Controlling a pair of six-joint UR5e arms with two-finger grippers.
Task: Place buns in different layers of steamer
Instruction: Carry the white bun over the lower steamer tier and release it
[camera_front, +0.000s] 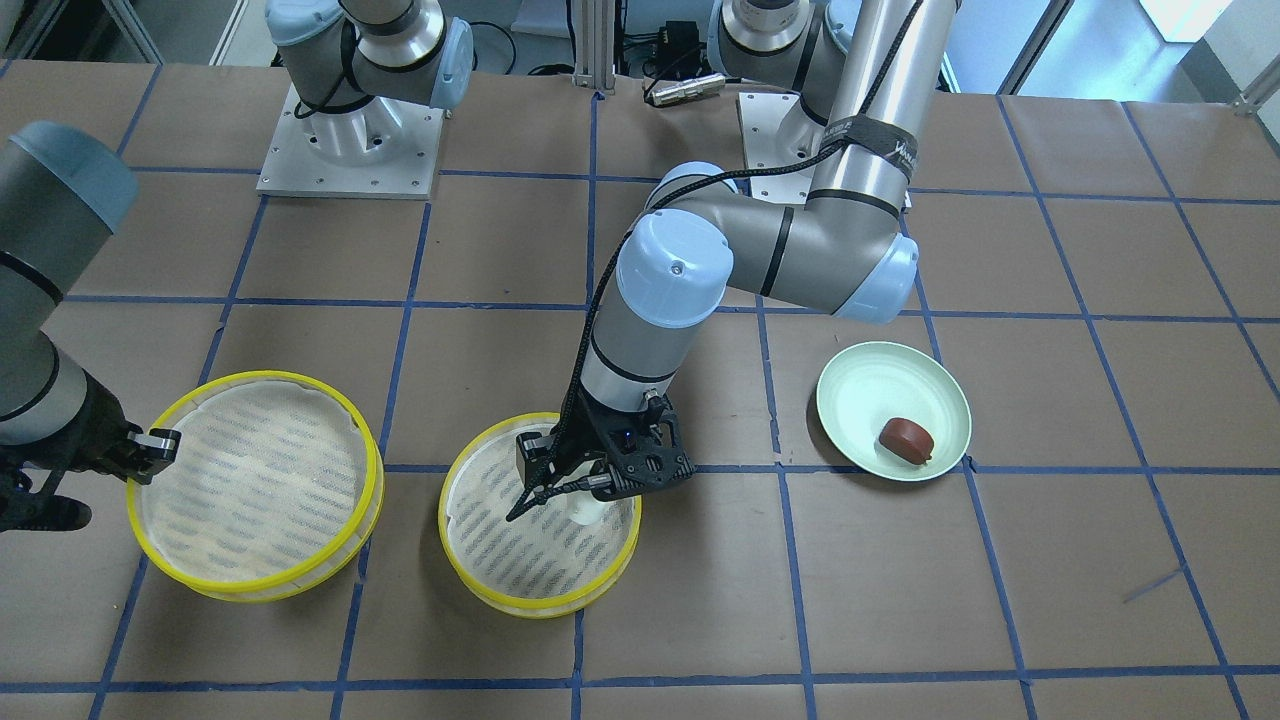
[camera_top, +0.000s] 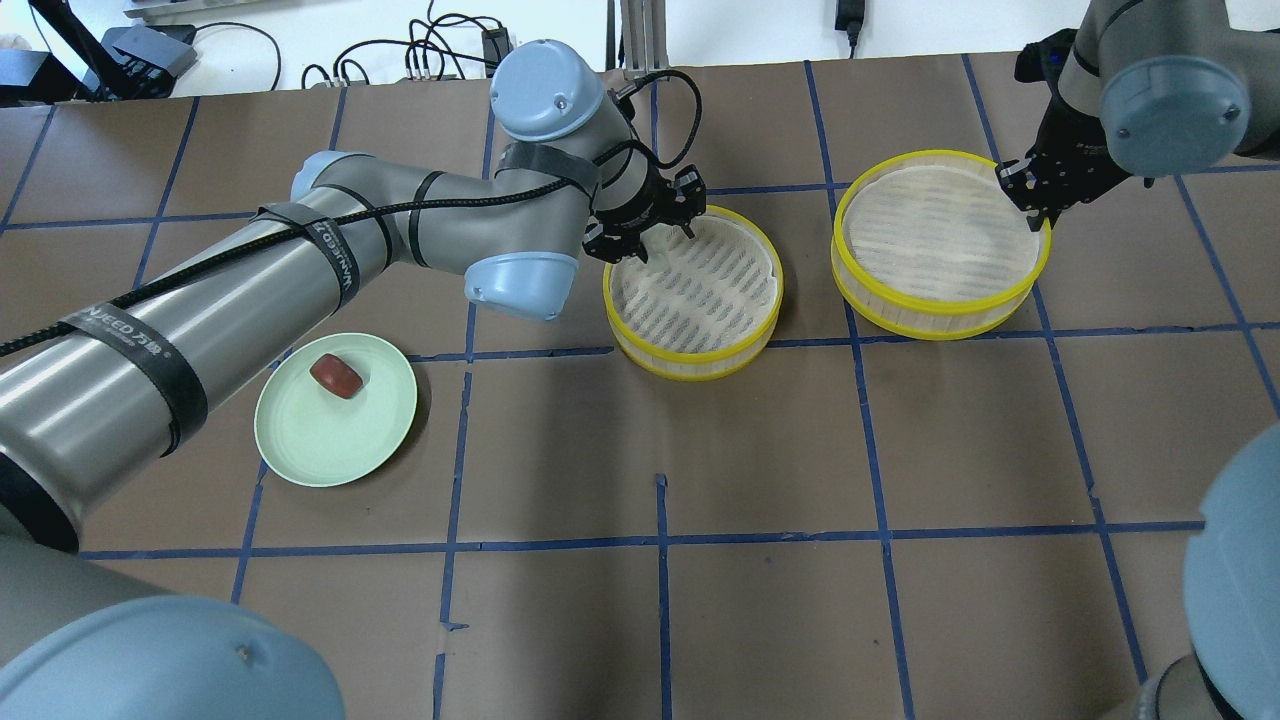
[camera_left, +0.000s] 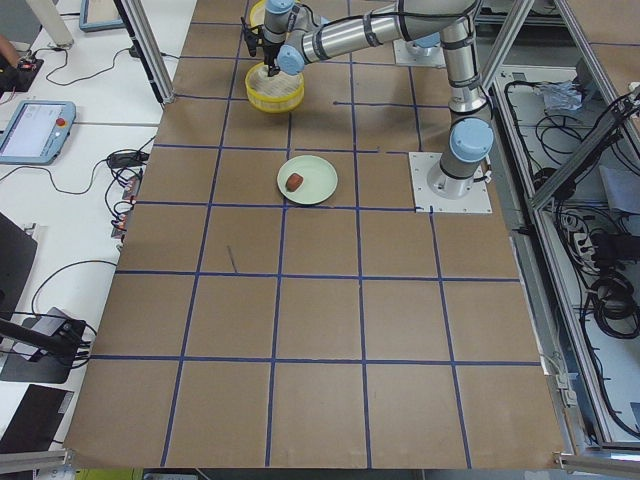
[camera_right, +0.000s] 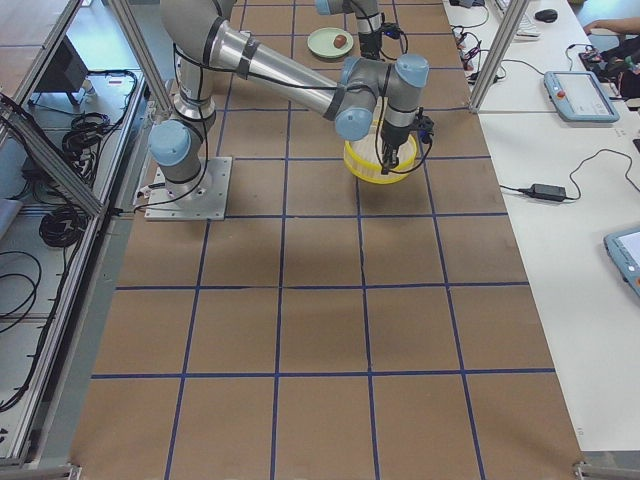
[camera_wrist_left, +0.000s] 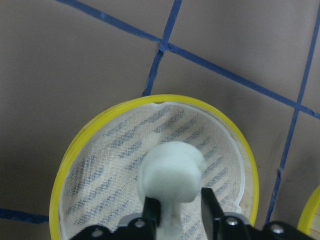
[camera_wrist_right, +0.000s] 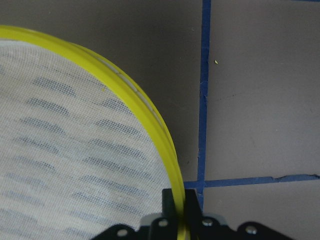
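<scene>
My left gripper (camera_wrist_left: 181, 205) is opening around the white rounded bun (camera_wrist_left: 172, 172) and lets it go over the middle steamer layer (camera_front: 505, 550), near its rim. The bun also shows in the front view (camera_front: 590, 510). I cannot tell if it touches the mesh. My right gripper (camera_wrist_right: 181, 200) is shut on the yellow rim (camera_wrist_right: 145, 120) of the second steamer layer (camera_top: 935, 240), which is empty. The reddish-brown oval bun (camera_front: 906, 438) lies on the pale green plate (camera_front: 865, 385), apart from both grippers.
One steamer layer stands on the table and the other is held up beside it, with a small gap between them. The plate (camera_top: 335, 435) sits under my left forearm (camera_top: 200, 320). The brown table has blue tape lines (camera_top: 660, 540). The arm bases (camera_front: 350, 140) stand at the robot's edge.
</scene>
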